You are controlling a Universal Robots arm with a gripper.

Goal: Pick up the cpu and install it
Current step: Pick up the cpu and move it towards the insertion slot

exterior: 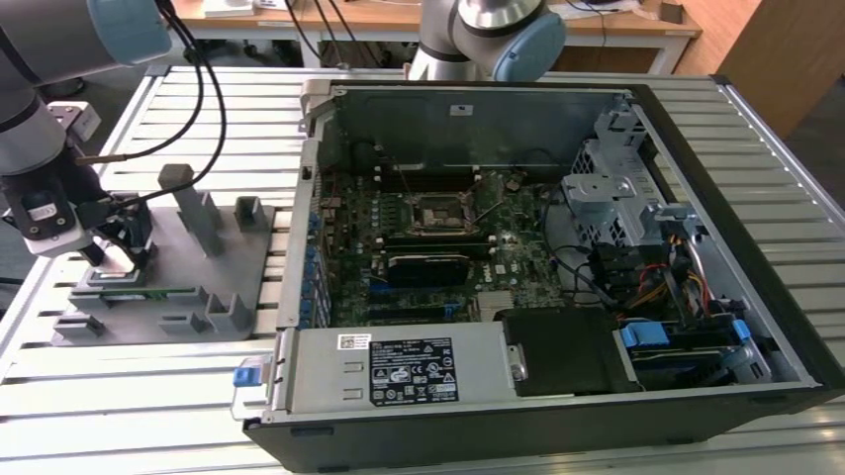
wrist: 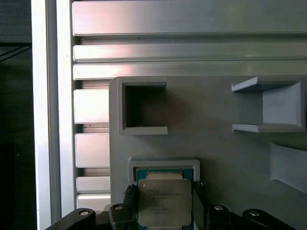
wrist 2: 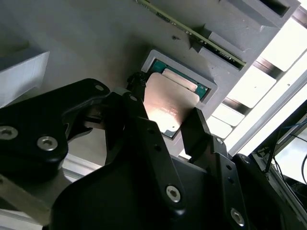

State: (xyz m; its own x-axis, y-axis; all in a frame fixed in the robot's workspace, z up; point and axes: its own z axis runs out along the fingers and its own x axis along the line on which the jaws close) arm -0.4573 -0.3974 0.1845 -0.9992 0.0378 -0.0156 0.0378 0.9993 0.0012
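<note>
**Grey tubes, blue caps, black gripper**

In the exterior view the arm point(exterior: 30, 119) is built of silver-grey tubes with rounded pale blue joint caps point(exterior: 126, 28). Thin black cables point(exterior: 220, 109) hang beside it, above a pale wrist block point(exterior: 43, 220). The gripper point(wrist 2: 165, 100) is matt black. Its fingers point(wrist 2: 144, 139) are flat, angular links fastened with bright silver screws point(wrist 2: 173, 193).

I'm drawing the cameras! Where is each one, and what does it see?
Exterior view: off the arm, high, looking down on computer case and grey holder; arm at its left.
First wrist view: on the wrist, straight down at the cpu; fingers show.
Second wrist view: on the wrist, slanted; fingers flank cpu.
Shared: cpu, fingers, holder.
</note>
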